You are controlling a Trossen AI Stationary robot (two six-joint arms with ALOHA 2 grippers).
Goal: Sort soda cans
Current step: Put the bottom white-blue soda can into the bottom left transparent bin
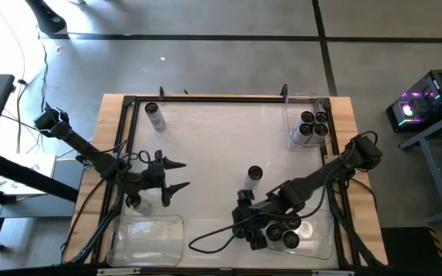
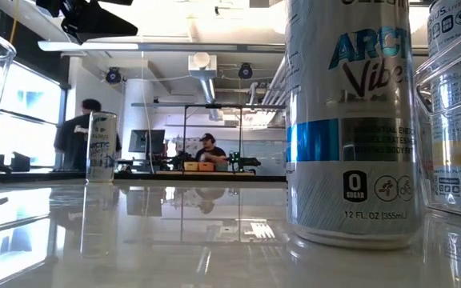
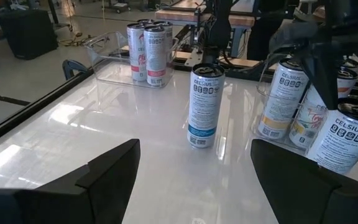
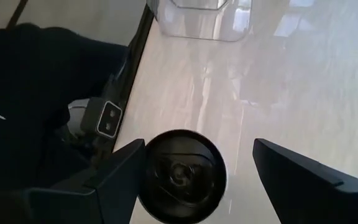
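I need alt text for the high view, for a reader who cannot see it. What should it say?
From above: two dark arms over a white table. The left gripper is open at the left side; the right gripper is open near a bin of cans. Three cans stand loose, and another bin holds four.

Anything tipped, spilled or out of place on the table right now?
Nothing stands out. The three loose soda cans stand upright on the table; the others stand grouped in clear bins. No spill shows.

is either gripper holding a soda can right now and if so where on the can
Neither holds one. The left gripper is open over bare table. The right gripper is open just above a can's dark top, fingers either side, not clamped on it.
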